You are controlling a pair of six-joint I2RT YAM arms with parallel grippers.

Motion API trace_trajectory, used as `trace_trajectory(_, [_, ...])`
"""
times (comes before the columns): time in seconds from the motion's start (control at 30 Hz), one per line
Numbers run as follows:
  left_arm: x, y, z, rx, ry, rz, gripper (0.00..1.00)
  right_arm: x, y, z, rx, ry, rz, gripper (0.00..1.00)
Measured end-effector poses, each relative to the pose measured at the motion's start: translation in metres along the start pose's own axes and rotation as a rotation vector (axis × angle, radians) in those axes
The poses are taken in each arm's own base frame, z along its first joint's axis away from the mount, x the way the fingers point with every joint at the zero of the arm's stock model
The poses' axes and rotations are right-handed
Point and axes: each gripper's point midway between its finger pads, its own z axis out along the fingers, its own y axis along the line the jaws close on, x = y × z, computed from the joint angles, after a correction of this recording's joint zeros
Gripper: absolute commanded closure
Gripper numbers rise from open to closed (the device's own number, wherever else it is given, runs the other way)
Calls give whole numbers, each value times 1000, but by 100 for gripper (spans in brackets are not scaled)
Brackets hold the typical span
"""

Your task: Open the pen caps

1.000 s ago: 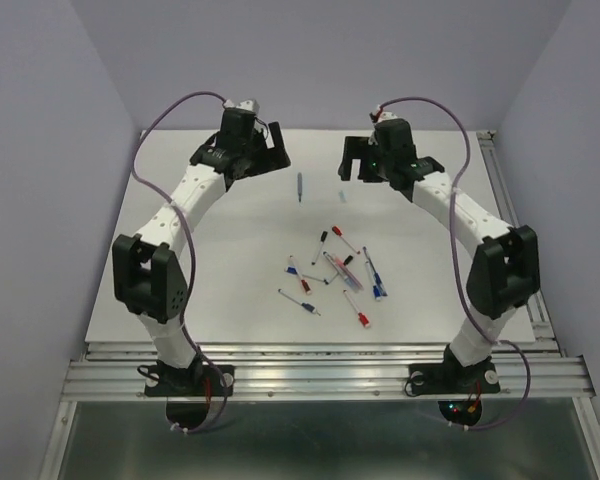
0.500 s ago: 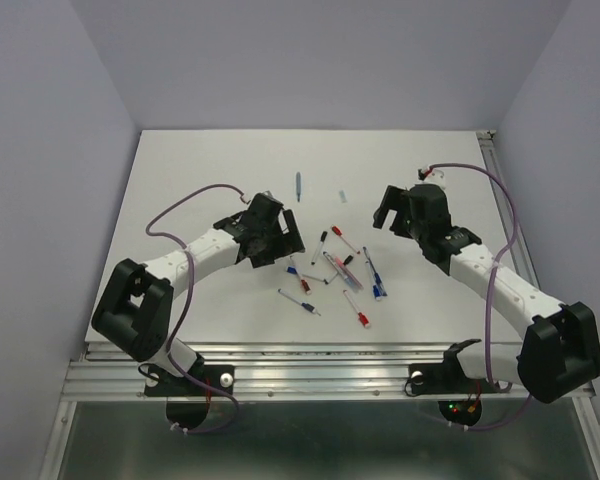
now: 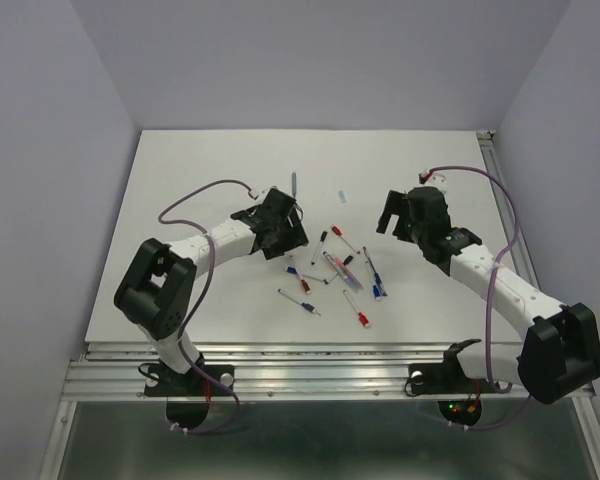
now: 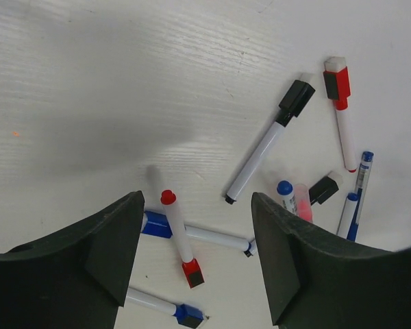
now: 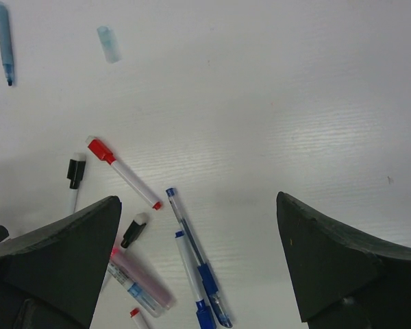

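Several small markers and pens lie in a loose pile (image 3: 332, 270) at the table's middle, with stubby red, blue and black pen caps on them. My left gripper (image 3: 283, 237) hovers open at the pile's left edge. In the left wrist view it (image 4: 198, 264) straddles a marker with a red cap (image 4: 192, 273), crossed over one with a blue cap (image 4: 156, 225). A black cap (image 4: 296, 98) lies farther off. My right gripper (image 3: 393, 214) is open and empty, right of the pile. In its view it (image 5: 200, 267) is above two blue pens (image 5: 204, 271), near a red cap (image 5: 101, 150) and a black cap (image 5: 131, 232).
A pale blue pen (image 3: 296, 185) and a loose pale blue cap (image 3: 342, 194) lie apart behind the pile; they also show in the right wrist view, pen (image 5: 4, 24) and cap (image 5: 108, 44). The white table (image 3: 200, 310) ends at a metal rail (image 3: 320, 362) in front.
Both arms have swung down from the back of the table to the pile. In the last half second the left gripper shifted slightly back and right; the right one barely moved.
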Motion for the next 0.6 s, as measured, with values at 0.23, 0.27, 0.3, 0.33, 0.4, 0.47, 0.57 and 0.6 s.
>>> trace_trajectory(0.23, [6,-5,16,-67,2,48,36,3,-10,-1,48,7,-9,0])
trace_trajectory(0.27, [7,-5,17,-74,2,52,36,4,-11,-1,53,8,-10,0])
trace_trajectory(0.3, [9,-4,18,-84,4,57,36,4,-12,-1,57,9,-11,0])
trace_trajectory(0.33, [11,-3,19,-92,7,63,36,4,-13,-1,61,9,-11,0])
trace_trajectory(0.4, [15,2,20,-115,15,73,36,3,-16,-1,78,2,-12,0])
trace_trajectory(0.47, [16,5,20,-134,16,78,36,2,-18,-1,90,-2,-13,0])
trace_trajectory(0.57, [19,11,21,-166,20,87,36,2,-20,-1,103,-8,-11,0])
trace_trajectory(0.6, [19,13,21,-175,23,88,36,1,-20,-1,104,-8,-11,0])
